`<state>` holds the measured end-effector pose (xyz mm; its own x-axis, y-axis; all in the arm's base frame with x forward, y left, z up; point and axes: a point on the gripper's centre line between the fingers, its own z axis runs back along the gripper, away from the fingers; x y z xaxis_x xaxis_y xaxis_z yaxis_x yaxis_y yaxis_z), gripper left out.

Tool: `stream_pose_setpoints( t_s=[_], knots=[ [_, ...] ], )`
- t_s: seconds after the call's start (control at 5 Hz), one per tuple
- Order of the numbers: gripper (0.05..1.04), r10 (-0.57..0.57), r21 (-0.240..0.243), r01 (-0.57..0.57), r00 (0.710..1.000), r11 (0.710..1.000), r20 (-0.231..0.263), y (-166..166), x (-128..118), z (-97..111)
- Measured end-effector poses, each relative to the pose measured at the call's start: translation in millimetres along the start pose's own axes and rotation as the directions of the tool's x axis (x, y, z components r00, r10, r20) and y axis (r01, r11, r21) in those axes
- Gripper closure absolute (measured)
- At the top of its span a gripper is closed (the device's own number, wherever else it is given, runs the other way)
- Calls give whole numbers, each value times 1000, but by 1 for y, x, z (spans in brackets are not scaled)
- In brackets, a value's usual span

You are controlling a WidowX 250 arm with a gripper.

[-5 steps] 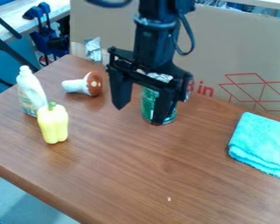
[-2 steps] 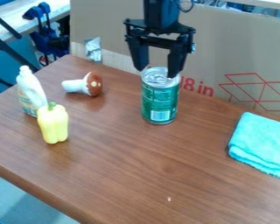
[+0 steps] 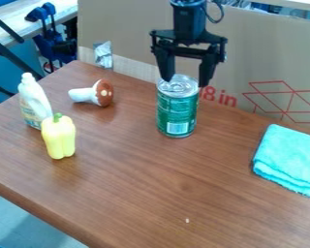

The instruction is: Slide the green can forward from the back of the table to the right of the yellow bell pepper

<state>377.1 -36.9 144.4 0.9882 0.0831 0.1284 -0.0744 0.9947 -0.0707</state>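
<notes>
My black gripper [image 3: 186, 83] hangs at the top centre with its fingers apart, one at each side of the silver top of a green can [image 3: 177, 111]. Whether the fingers touch the can, I cannot tell. The can stands upright toward the back of the wooden table [image 3: 177, 189]. To its left lies a toy mushroom [image 3: 93, 93] with a brown spotted cap and white stem. A yellow pepper [image 3: 58, 137] stands in front of a white bottle [image 3: 34, 102] at the left. At the right edge lies a folded turquoise cloth [image 3: 290, 160].
A large cardboard sheet [image 3: 261, 63] with red print rises behind the table's back edge. Crumpled silver foil [image 3: 103, 54] is at the back left, against the cardboard. Blue clamps [image 3: 47, 36] hang beyond the table at the upper left.
The gripper has gone up and back from in front of the can, then a little to the right and slightly down at its top. The can and the other objects have stayed put.
</notes>
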Motion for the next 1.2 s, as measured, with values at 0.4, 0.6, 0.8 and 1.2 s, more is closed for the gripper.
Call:
stream_pose_setpoints(
  t_s=[0.4,0.6,0.8,1.2],
  knots=[
    [83,-27,20,27,999,999,-35,-2,10,-16],
    [83,-56,38,58,997,998,-47,1,21,-18],
    [83,-80,66,84,995,994,-63,5,28,-18],
    [83,-72,73,79,993,994,-96,8,32,-33]
  ],
)
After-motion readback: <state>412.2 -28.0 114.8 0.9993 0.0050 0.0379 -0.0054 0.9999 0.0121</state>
